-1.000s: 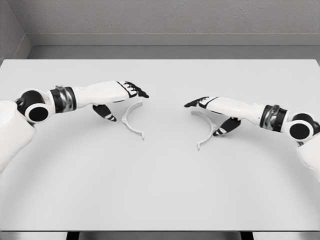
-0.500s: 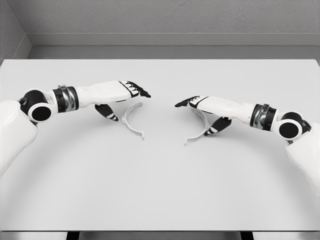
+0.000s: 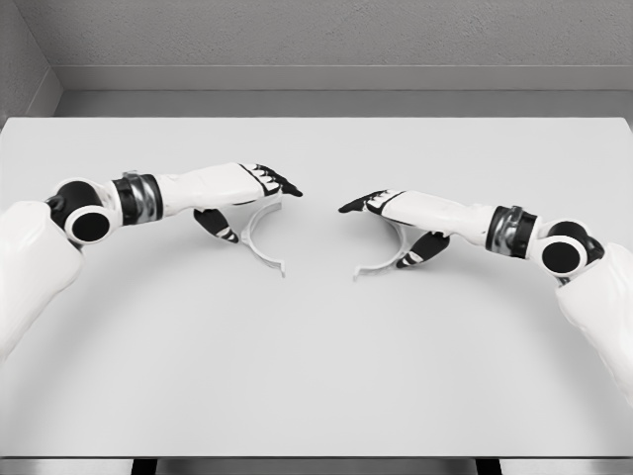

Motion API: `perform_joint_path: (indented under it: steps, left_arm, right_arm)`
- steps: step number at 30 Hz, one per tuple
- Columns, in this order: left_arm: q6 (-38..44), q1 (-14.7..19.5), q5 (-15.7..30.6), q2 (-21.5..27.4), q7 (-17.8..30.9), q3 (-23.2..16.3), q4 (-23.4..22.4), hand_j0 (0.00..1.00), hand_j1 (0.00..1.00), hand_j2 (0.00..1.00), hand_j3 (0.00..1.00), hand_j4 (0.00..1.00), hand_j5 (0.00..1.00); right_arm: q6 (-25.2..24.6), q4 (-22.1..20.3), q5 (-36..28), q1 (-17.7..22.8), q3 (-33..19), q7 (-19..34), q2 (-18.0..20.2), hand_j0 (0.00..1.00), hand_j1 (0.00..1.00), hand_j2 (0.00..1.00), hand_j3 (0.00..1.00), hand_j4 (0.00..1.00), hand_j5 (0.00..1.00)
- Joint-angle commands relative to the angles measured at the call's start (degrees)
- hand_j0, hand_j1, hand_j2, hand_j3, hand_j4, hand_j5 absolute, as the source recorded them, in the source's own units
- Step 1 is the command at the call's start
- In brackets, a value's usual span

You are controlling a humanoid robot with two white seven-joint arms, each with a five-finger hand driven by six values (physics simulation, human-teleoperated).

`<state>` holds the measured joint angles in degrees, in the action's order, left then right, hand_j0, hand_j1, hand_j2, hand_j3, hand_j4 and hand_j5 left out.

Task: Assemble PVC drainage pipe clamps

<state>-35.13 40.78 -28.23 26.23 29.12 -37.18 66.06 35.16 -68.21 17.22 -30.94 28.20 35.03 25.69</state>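
You see a white desk [image 3: 316,376] carrying two curved grey clamp halves near its middle, well apart, their open sides facing each other. The left clamp half [image 3: 259,240] lies under your left hand [image 3: 259,184], whose fingers stretch flat over its far end while the thumb hangs down just outside the arc; whether they grip it you cannot tell. The right clamp half [image 3: 381,260] sits beneath your right hand [image 3: 386,208], fingers extended, thumb against the arc's outer side, contact uncertain. Beyond the desk stands a grey wall [image 3: 316,40].
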Motion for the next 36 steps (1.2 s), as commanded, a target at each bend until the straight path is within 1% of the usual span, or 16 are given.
perform_joint_path:
  steps: [1, 2, 3, 4, 5, 11, 13, 20, 25, 32, 36]
  left_arm:
    - [0.13, 0.00, 0.37, -0.39, -0.03, 0.00, -0.32, 1.00, 1.00, 1.00, 1.00, 1.00, 1.00]
    - [0.13, 0.00, 0.37, -0.56, -0.03, -0.08, -0.32, 1.00, 1.00, 1.00, 1.00, 1.00, 1.00]
    - [0.13, 0.09, 0.37, -0.83, -0.03, -0.08, -0.32, 1.00, 1.00, 1.00, 1.00, 1.00, 1.00]
    - [0.13, 0.09, 0.37, -0.83, -0.03, -0.08, -0.32, 1.00, 1.00, 1.00, 1.00, 1.00, 1.00]
    - [0.13, 0.09, 0.37, -0.83, -0.03, 0.00, -0.32, 1.00, 1.00, 1.00, 1.00, 1.00, 1.00]
    - [0.13, 0.18, 0.37, -0.91, -0.03, -0.08, -0.32, 1.00, 1.00, 1.00, 1.00, 1.00, 1.00]
    - [0.13, 0.18, 0.37, -0.91, -0.03, -0.35, -1.02, 1.00, 1.00, 1.00, 1.00, 1.00, 1.00]
    - [0.13, 0.26, 0.29, -1.27, -0.03, -0.35, -1.02, 1.00, 1.00, 1.00, 1.00, 1.00, 1.00]
    - [0.13, 0.18, -0.68, -0.74, -0.03, 0.18, -1.02, 1.00, 1.00, 1.00, 1.00, 1.00, 1.00]
    - [0.13, 0.09, -0.77, -0.65, -0.03, 0.00, -1.02, 1.00, 1.00, 1.00, 1.00, 1.00, 1.00]
    - [0.13, 0.18, -0.86, -1.18, -0.03, -0.43, -1.02, 1.00, 1.00, 1.00, 1.00, 1.00, 1.00]
  right_arm:
    - [-0.16, -0.43, -0.44, 0.09, -0.25, -0.03, 0.32, 1.00, 1.00, 1.00, 1.00, 1.00, 1.00]
    - [-0.16, -0.43, -0.44, 0.35, -0.25, -0.03, 0.59, 1.00, 1.00, 1.00, 1.00, 1.00, 1.00]
    - [-0.16, -0.95, -0.52, 0.62, -0.42, -0.03, 1.64, 1.00, 1.00, 1.00, 1.00, 1.00, 1.00]
    - [-0.16, -2.62, -0.61, 1.49, -0.51, -0.03, 2.78, 1.00, 1.00, 1.00, 1.00, 1.00, 1.00]
    - [-0.16, -3.51, -0.70, 2.20, -1.03, -0.03, 2.96, 1.00, 1.00, 1.00, 1.00, 1.00, 1.00]
    - [-0.16, -3.42, -0.87, 1.94, -2.79, -0.03, 4.19, 1.00, 1.00, 1.00, 1.00, 1.00, 1.00]
    - [-0.16, -3.07, -0.96, 1.67, -2.97, -0.03, 4.10, 1.00, 1.00, 1.00, 1.00, 1.00, 1.00]
    - [-0.16, -2.72, -0.26, 1.32, -2.97, -0.03, 3.49, 1.00, 1.00, 1.00, 1.00, 1.00, 1.00]
    - [-0.16, -2.01, -0.17, 0.88, -2.80, -0.03, 3.22, 1.00, 1.00, 1.00, 1.00, 1.00, 1.00]
    - [-0.16, -1.92, 0.71, 0.53, -2.53, -0.03, 1.03, 1.00, 1.00, 1.00, 1.00, 1.00, 1.00]
    - [-0.16, -1.92, 0.71, 0.35, -2.53, -0.03, 0.85, 1.00, 1.00, 1.00, 1.00, 1.00, 1.00]
